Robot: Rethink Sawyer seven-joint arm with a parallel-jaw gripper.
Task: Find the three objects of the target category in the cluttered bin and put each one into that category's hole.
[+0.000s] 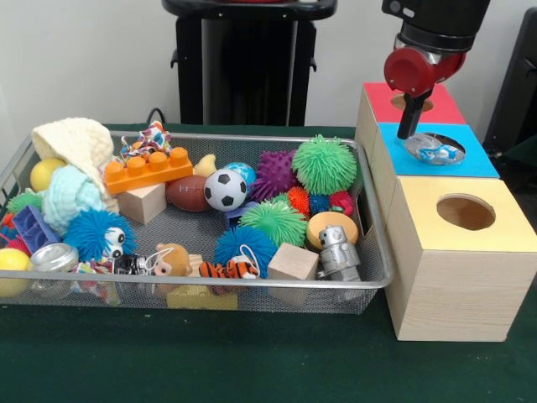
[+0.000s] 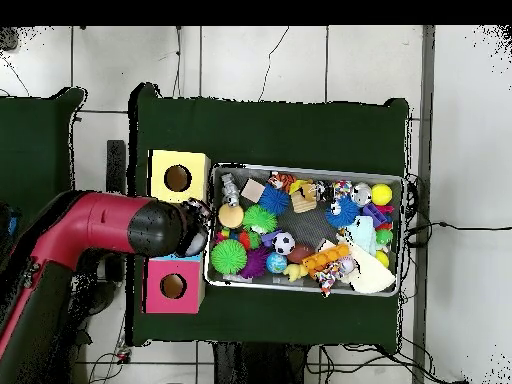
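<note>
Above blue box (image 1: 478,161), arm (image 2: 95,228) hangs vertical; gripper (image 1: 411,126) jaws' state unclear, clear toy (image 1: 434,150) below.

Bin (image 1: 369,281) packed w/ toys, bare gap in middle. Yellow box hole (image 1: 466,211) open. Blue box hole (image 1: 436,149) blocked by clear object (image 1: 430,152), gripper (image 1: 411,126) above.

You have a bench (image 1: 252,361) covered in dark green cloth, with a plain pale wall (image 1: 84,59) behind it in the front view. From overhead, you see the floor (image 2: 300,60) laid in large light grey tiles with dark joints. Thin black cables (image 2: 268,55) trail across those tiles beyond the bench, and more run along its right side. A second dark green surface (image 2: 35,140) sits at the left edge.
</note>
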